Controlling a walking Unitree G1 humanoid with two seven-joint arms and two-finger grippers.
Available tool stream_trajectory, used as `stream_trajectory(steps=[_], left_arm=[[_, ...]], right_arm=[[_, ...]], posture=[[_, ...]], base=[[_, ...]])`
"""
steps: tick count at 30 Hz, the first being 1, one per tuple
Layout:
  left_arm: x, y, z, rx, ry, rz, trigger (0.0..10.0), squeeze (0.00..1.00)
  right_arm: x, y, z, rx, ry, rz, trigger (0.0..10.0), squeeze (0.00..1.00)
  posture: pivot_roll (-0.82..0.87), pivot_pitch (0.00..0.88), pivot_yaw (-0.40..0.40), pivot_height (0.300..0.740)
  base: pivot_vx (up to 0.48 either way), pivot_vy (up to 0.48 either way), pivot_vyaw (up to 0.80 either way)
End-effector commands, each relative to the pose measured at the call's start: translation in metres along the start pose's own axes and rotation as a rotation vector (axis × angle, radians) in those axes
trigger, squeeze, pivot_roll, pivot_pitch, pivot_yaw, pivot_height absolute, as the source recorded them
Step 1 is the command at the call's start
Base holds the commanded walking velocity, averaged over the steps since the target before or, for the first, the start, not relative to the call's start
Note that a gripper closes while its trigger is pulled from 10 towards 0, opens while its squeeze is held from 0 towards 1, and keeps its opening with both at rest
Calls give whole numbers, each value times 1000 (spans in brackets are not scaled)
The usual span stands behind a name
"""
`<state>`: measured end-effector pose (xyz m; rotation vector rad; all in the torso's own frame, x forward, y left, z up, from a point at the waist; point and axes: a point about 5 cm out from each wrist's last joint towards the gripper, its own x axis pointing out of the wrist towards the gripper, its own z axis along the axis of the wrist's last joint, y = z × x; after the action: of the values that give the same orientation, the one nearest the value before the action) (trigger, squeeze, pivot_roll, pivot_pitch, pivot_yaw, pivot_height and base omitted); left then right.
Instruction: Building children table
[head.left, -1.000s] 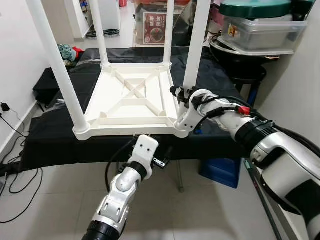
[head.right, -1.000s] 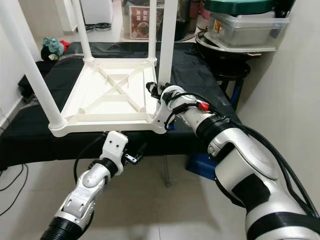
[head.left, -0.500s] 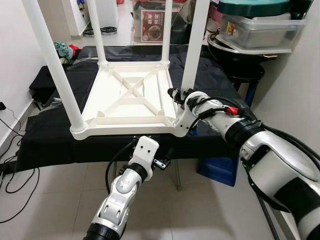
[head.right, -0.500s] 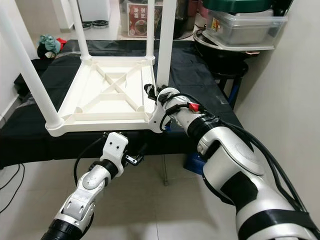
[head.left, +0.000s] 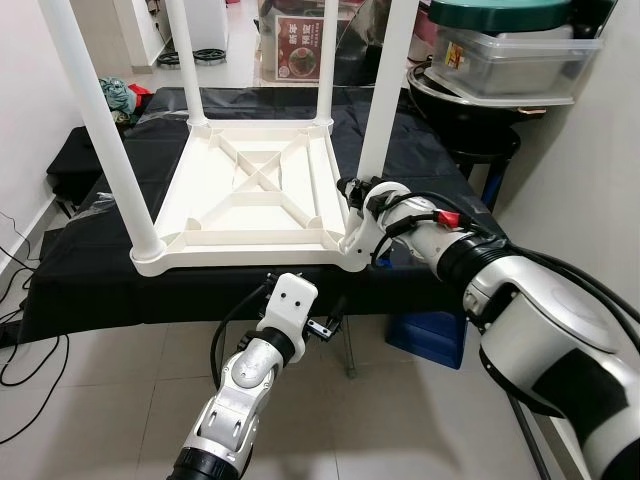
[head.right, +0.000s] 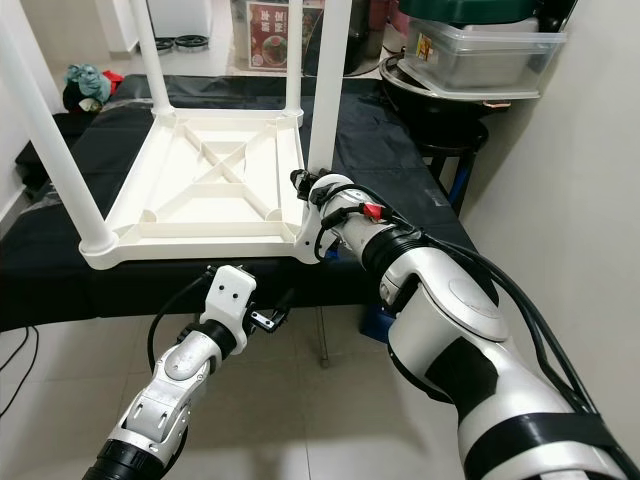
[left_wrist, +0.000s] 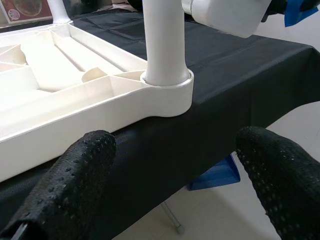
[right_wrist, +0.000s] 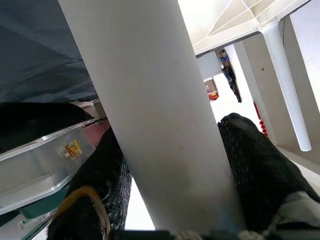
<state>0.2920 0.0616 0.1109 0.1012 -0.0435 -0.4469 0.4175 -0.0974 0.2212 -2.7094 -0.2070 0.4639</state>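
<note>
Fingers (right_wrist: 260, 165) of the right gripper (head.left: 352, 190) sit clamped around the near-right table leg (head.left: 380, 95), just above its socket, at frame centre. Left gripper (head.left: 325, 325), lower centre, hangs spread apart at the near edge of the black-draped bench (head.left: 430, 160) — holding nothing. The upturned white children's table (head.left: 250, 195) lies on that bench, 4 legs up, across the upper middle.

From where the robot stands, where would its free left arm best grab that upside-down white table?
Probably the near front rim of the white table, coming in low from the robot's side. That rim overhangs the black-covered bench, and the left gripper, jaws open, already hangs just in front of it.
</note>
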Motion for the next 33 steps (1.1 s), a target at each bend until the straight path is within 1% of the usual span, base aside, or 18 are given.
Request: stream_trajectory(steps=[1,5,10,11,12,15,16,20,21,22,23,26,28,29,30,31,32,33], left_arm=[[-1,-2,0,-8,8,2,10000,0],[-1,-2,0,-8,7,2,10000,0],[0,-2,-1,-7,12,1,10000,0],[0,-2,-1,-7,12,1,10000,0],[0,-2,0,-6,11,2,10000,0],[0,-2,0,-5,11,2,10000,0],[1,-2,0,-5,11,2,10000,0],[1,-2,0,-4,11,1,10000,0],[1,-1,0,-4,11,0,10000,0],[1,-1,0,-4,11,0,10000,0],[1,-1,0,-2,9,0,10000,0],[1,-1,1,0,8,1,10000,0],[1,-1,1,0,8,1,10000,0],[0,-1,1,-1,7,2,10000,0],[0,-2,1,-1,4,2,10000,0],[0,-2,1,-1,4,2,10000,0],[-1,-1,2,-5,2,6,10000,0],[-1,0,2,-7,0,9,10000,0]], right_arm=[[-1,-23,-8,55,25,-124,0,0],[-1,-25,-10,61,32,-142,0,0],[-17,-88,-41,360,96,-622,0,0],[-17,-88,-41,360,96,-622,0,0],[-27,-105,-56,520,97,-752,0,0],[-35,-114,-68,628,99,-846,0,0],[-50,-123,-93,907,95,-1016,0,0],[-53,-124,-99,997,84,-1054,0,0],[-60,-126,-107,1134,29,-1125,0,0],[-60,-126,-107,1134,29,-1125,0,0],[-65,-124,-115,1294,5,-1184,0,0],[-48,-100,-114,1831,-77,-1040,0,0],[-48,-100,-114,1831,-77,-1040,0,0],[-37,-90,-101,1971,-110,-918,0,0],[-28,-80,-90,2048,-96,-831,1843,0],[-28,-80,-90,2048,-96,-831,1843,0],[-20,-72,-74,2204,-142,-713,10000,0],[-15,-68,-64,2308,-181,-641,10000,0]], posture=[[38,0,-82,740],[37,0,-75,740],[36,0,-77,740],[36,0,-77,740],[43,0,-79,740],[42,0,-83,740],[46,0,-78,740],[46,0,-78,740],[44,0,-78,740],[44,0,-78,740],[44,0,-77,740],[46,0,-82,740],[46,0,-82,740],[48,0,-80,740],[59,0,-89,740],[59,0,-89,740],[59,0,-88,740],[59,0,-88,740]], base=[[0,0,0],[0,0,0],[0,0,0],[0,0,0],[0,0,0],[0,0,0],[0,0,0],[0,0,0],[0,0,0],[0,0,0],[0,0,0],[0,0,0],[0,0,0],[0,0,0],[0,0,0],[0,0,0],[0,0,0],[0,0,0]])
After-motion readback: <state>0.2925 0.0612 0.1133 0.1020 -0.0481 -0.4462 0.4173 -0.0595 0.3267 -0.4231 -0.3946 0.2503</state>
